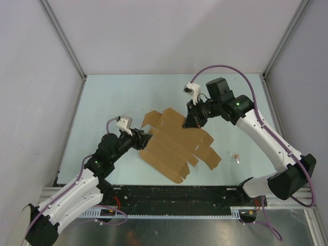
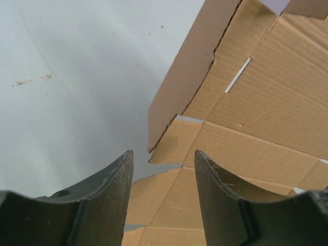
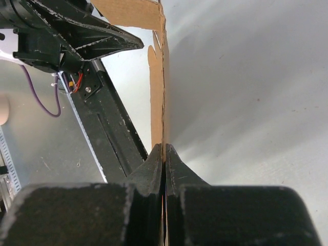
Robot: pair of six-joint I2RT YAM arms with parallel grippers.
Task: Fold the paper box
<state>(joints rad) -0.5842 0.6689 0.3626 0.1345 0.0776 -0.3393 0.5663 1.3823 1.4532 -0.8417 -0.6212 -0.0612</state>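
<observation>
The paper box (image 1: 174,146) is a brown die-cut cardboard sheet held up in the air above mid-table by my right gripper, with its flaps spread. My right gripper (image 1: 192,120) is at the sheet's far edge, shut on a flap that the right wrist view shows edge-on as a thin upright strip (image 3: 159,77) between the closed fingers (image 3: 164,146). My left gripper (image 1: 146,139) is at the sheet's left edge, open. In the left wrist view its fingertips (image 2: 163,154) straddle a corner of the cardboard (image 2: 256,113) without pinching it, and one side panel there stands raised.
A small pinkish scrap (image 1: 237,156) lies on the table right of the sheet. A black rail (image 1: 174,197) runs along the near edge between the arm bases. Grey walls with metal posts (image 1: 61,38) enclose the table.
</observation>
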